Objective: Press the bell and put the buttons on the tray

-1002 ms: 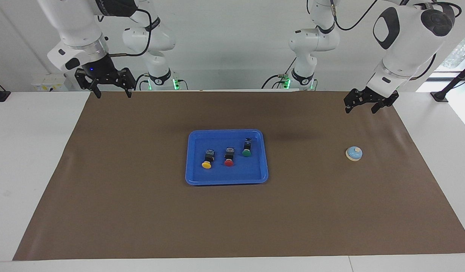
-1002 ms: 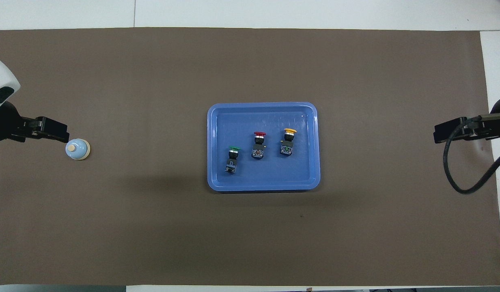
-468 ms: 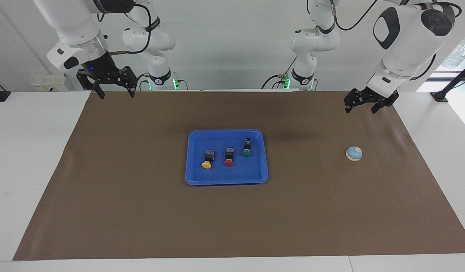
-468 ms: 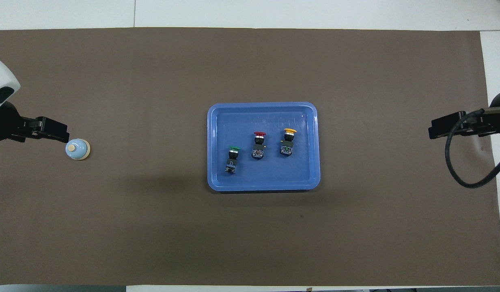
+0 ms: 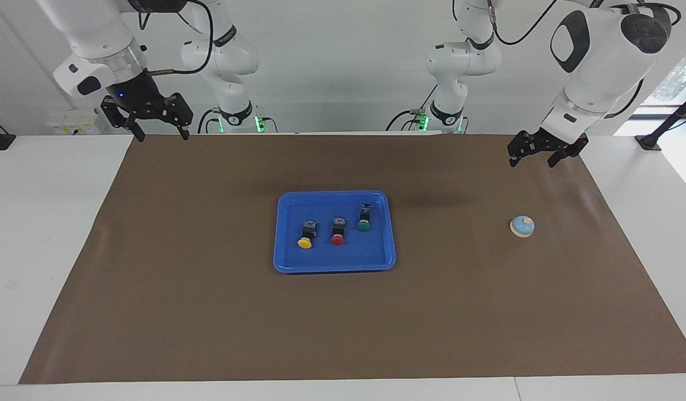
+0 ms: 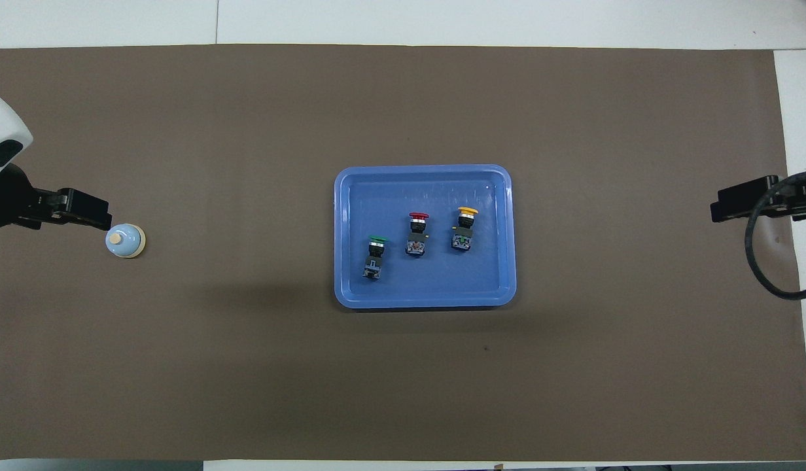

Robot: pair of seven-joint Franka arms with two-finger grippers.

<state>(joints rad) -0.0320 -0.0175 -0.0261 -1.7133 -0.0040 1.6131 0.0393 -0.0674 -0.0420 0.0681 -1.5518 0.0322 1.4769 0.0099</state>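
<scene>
The blue tray (image 5: 321,260) lies mid-mat, also in the overhead view (image 6: 422,172). In it lie the green button (image 5: 364,219), the red button (image 5: 338,231) and the yellow button (image 5: 306,234); overhead they show as green (image 6: 374,257), red (image 6: 416,234) and yellow (image 6: 465,229). The bell (image 5: 522,226) stands on the mat toward the left arm's end (image 6: 124,241). My left gripper (image 5: 532,161) (image 6: 89,214) hangs open and empty in the air, clear of the bell. My right gripper (image 5: 161,135) is open and empty, raised over the mat's edge at the right arm's end (image 6: 736,206).
A brown mat (image 5: 209,312) covers most of the white table (image 5: 42,234). The two arm bases (image 5: 234,114) (image 5: 446,114) stand at the robots' edge. The right arm's black cable (image 6: 763,275) loops over the mat's edge.
My right gripper has moved up and outward toward the right arm's end of the table. The left arm, the bell, the tray and the buttons have not moved.
</scene>
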